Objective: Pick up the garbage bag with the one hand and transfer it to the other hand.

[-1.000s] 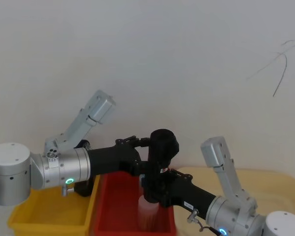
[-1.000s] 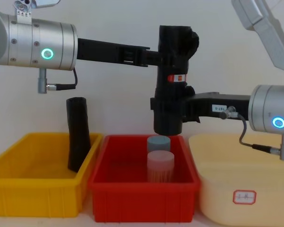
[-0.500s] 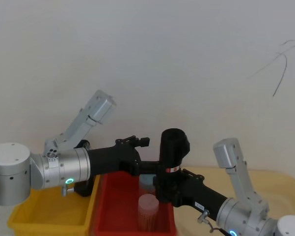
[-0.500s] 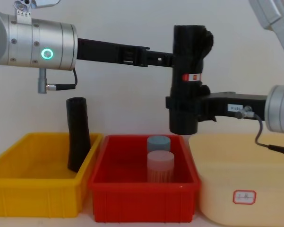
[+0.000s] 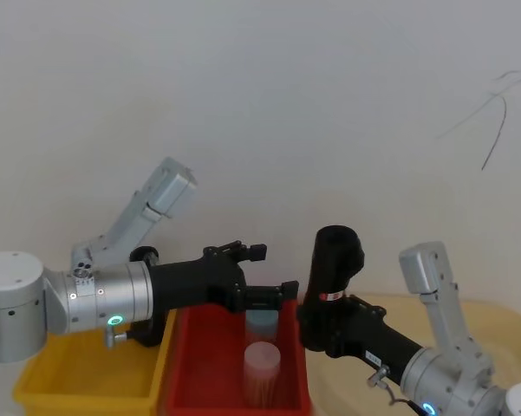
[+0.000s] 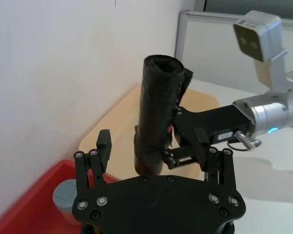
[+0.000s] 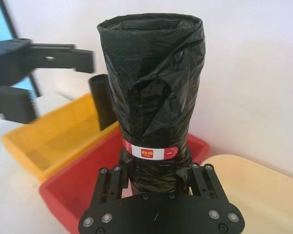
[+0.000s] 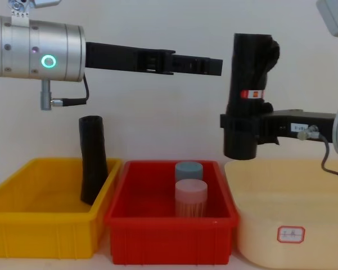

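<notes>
- Plain white wall [image 5: 347,104] backs the head view. The right gripper [image 5: 316,322] is clamped on the lower part of the garbage bag [image 5: 334,264] and holds it upright. The left gripper [image 5: 276,295] is just beside it with its fingers spread and holds nothing.
- Left wrist view: the left gripper's two fingers [image 6: 104,144] stand wide apart. The bag is beyond them, not touching either.
- Right wrist view: the right gripper's fingers [image 7: 201,181] press the roll just below its red-and-white label [image 7: 150,152].
- Chest view: the bag hangs in the air above the left rim of the cream tub [image 8: 292,225], clear of the left gripper's tips. A plain black roll [image 8: 93,157] leans in the yellow bin [image 8: 39,236]. Two capped jars [image 8: 190,197] sit in the red bin [image 8: 169,239].
</notes>
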